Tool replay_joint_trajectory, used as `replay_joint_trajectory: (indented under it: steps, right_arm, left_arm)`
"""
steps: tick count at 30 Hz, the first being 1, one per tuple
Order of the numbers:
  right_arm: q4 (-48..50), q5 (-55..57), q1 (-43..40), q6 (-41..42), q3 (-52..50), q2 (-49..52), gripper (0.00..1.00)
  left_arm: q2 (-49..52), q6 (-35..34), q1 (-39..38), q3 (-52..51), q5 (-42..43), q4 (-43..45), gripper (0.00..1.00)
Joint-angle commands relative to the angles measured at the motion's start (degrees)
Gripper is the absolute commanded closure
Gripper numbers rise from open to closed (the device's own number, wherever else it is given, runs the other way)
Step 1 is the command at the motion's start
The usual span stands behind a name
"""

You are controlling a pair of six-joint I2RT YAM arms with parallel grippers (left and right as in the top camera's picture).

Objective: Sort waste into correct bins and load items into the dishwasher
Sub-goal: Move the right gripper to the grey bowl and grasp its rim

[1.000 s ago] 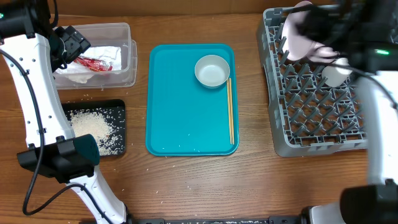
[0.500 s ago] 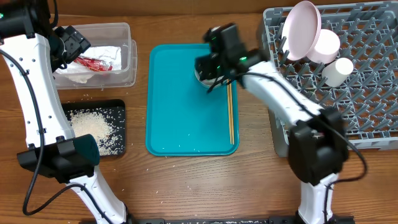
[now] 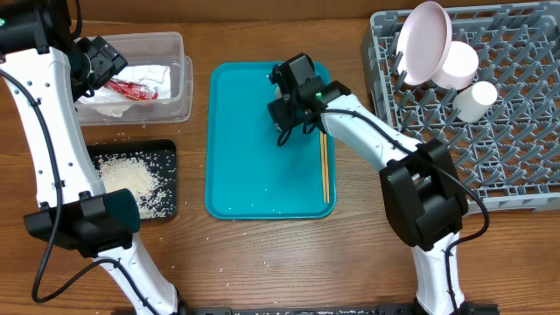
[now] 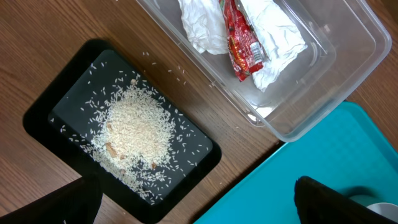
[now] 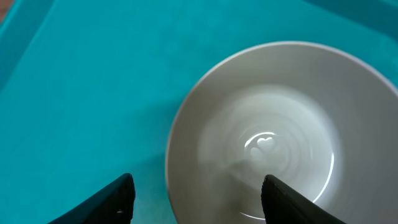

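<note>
The right gripper (image 5: 199, 200) hangs over the teal tray (image 3: 254, 166), at the tray's 1 o'clock corner, right above the round white bowl (image 5: 286, 130). Its fingers stand apart and straddle the bowl's rim: one is over the tray outside the bowl and the other is over the bowl's hollow, neither pressing the bowl. The bowl sits upright and empty. The chopsticks (image 3: 325, 166) lie side by side along the tray's 3 o'clock edge.

The left gripper (image 4: 193, 202) hovers at the table's 10 o'clock, over the clear tub (image 3: 171, 87), with its fingers spread wide and holding nothing. In the tub lie the crumpled napkin (image 4: 273, 31) and the red wrapper (image 4: 239, 37). At the tub's 6 o'clock, the black tray (image 4: 43, 115) holds a heap of rice (image 4: 134, 127), with stray grains on the wood around it.

At 3 o'clock, the grey dish rack (image 3: 455, 149) carries the pinkish plate (image 3: 426, 39) on edge near its 11 o'clock corner. The white cup (image 3: 475, 99) is just beside it.
</note>
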Motion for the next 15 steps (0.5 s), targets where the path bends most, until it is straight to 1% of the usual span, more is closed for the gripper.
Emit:
replay_joint_trajectory:
  steps: [1, 5, 8, 9, 12, 15]
  right_arm:
    - [-0.6, 0.2, 0.8, -0.3, 0.0, 1.9, 0.34]
    - [-1.6, 0.0, 1.5, -0.2, 0.0, 2.1, 0.39]
    - [-1.6, 0.0, 2.2, 0.1, 0.1, 2.0, 0.52]
    - [-1.6, 0.0, 2.4, 0.1, 0.1, 2.0, 0.59]
    - [-1.6, -0.1, 3.0, 0.1, 0.2, 1.9, 0.74]
    - [-2.7, 0.0, 3.3, 0.9, 1.4, 1.0, 0.86]
  left_arm:
    - [-0.7, 0.3, -0.4, -0.2, -0.5, -0.1, 0.0]
    - [-0.7, 0.3, -0.4, -0.2, -0.5, -0.1, 0.0]
    - [-0.7, 0.3, -0.4, -0.2, -0.5, -0.1, 0.0]
    - [-0.7, 0.3, -0.4, -0.2, -0.5, -0.1, 0.0]
    - [-0.7, 0.3, -0.4, -0.2, -0.5, -0.1, 0.0]
    - [-0.7, 0.3, -0.4, -0.2, -0.5, -0.1, 0.0]
